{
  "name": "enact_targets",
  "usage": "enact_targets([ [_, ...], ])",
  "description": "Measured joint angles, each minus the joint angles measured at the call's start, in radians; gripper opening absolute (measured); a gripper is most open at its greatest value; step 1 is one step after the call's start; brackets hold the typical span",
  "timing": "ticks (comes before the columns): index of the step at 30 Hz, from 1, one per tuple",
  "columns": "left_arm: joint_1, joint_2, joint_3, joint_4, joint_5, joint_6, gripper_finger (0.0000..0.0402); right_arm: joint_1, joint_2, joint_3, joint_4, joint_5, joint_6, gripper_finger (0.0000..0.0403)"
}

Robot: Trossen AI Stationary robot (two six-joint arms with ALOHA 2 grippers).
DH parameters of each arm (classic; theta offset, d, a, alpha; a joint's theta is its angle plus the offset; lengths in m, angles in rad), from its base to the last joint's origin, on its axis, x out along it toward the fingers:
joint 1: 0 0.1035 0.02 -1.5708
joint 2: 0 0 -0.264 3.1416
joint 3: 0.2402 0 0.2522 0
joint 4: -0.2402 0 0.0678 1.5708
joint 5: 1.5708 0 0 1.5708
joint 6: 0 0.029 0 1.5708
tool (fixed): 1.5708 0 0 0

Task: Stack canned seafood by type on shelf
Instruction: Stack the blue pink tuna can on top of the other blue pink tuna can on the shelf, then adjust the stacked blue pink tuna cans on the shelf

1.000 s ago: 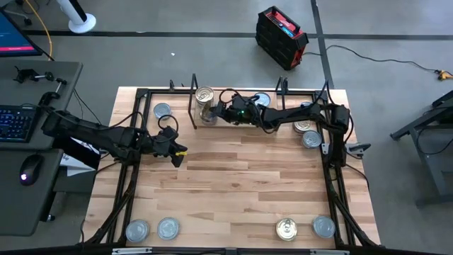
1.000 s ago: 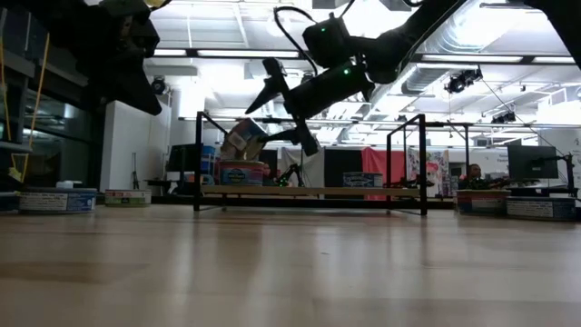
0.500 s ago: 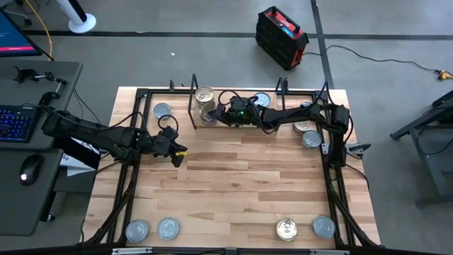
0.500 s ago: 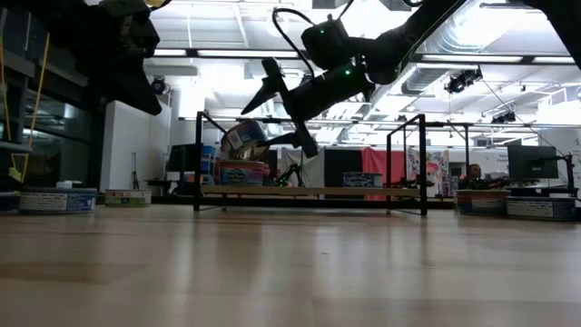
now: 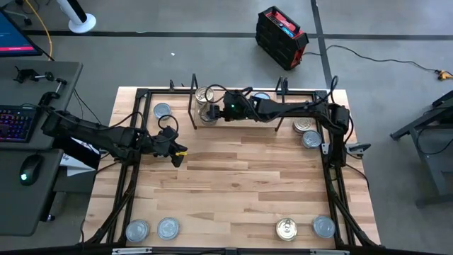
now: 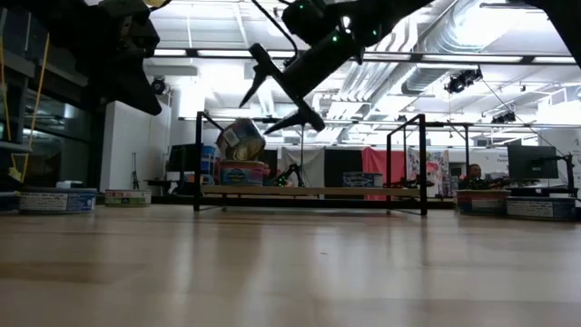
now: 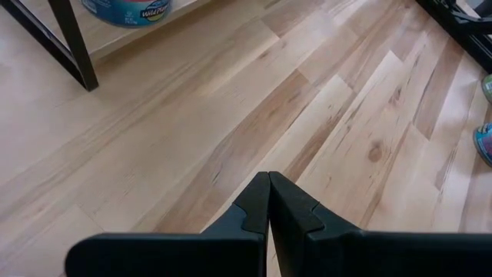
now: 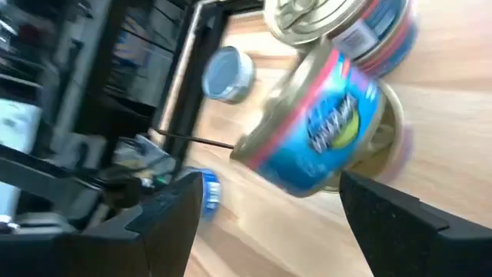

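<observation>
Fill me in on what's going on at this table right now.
The right arm's claw, open, hovers above the low wooden shelf with black wire uprights at the far side of the table. Just under it a blue-labelled, gold-lidded tin sits tilted on top of another tin, not flat. The left arm's claw, shut and empty, waits over the wooden tabletop. Other tins lie around the table's edges.

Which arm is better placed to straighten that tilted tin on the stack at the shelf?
Right. Its open gripper hangs just above the tilted tin on the shelf; the left gripper, shut, waits over bare tabletop.
</observation>
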Motion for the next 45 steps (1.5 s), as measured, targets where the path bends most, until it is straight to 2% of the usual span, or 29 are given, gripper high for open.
enact_targets([
  [3,0.000,0.000,0.000,0.000,0.000,-0.001,0.0000,-0.005,0.000,0.020,-0.079,0.003,-0.026,0.0295],
  [7,0.000,0.000,0.000,0.000,0.000,-0.001,0.0000,-0.004,0.000,0.021,-0.079,-0.020,-0.036,0.0295],
  [13,0.000,0.000,0.000,0.001,0.000,-0.009,0.0000,-0.004,-0.020,0.021,-0.133,-0.033,-0.164,0.0295],
  [19,0.000,0.000,0.000,0.003,0.000,-0.037,0.0000,0.018,-0.069,0.021,-0.290,-0.054,-0.358,0.0295],
  [23,0.001,0.000,0.000,0.003,0.000,-0.041,0.0000,0.031,-0.083,0.018,-0.384,-0.031,-0.401,0.0295],
  [27,0.001,0.000,0.000,0.005,0.000,-0.098,0.0000,0.031,-0.058,-0.003,-0.380,-0.030,-0.445,0.0291],
  [29,0.000,0.000,0.000,0.006,0.000,-0.119,0.0000,0.031,-0.039,-0.003,-0.343,-0.020,-0.492,0.0272],
  [31,0.000,0.000,0.000,0.008,0.000,-0.133,0.0000,0.031,-0.024,-0.003,-0.311,0.014,-0.551,0.0230],
  [33,0.000,0.000,0.000,0.010,0.008,-0.143,0.0000,0.032,-0.011,-0.003,-0.308,0.058,-0.618,0.0161],
  [36,-0.004,0.000,0.000,0.010,0.038,-0.166,0.0000,0.031,0.010,-0.003,-0.318,0.083,-0.745,0.0037],
  [37,-0.009,0.000,0.000,0.010,0.058,-0.170,0.0000,0.032,0.014,-0.003,-0.313,0.094,-0.798,0.0021],
  [40,-0.039,0.000,0.000,0.010,0.129,-0.164,0.0000,0.041,0.035,-0.003,-0.251,0.134,-0.905,0.0019],
  [45,-0.117,0.000,0.000,0.009,0.179,-0.177,0.0000,0.044,0.099,-0.003,-0.139,0.085,-1.131,0.0006],
])
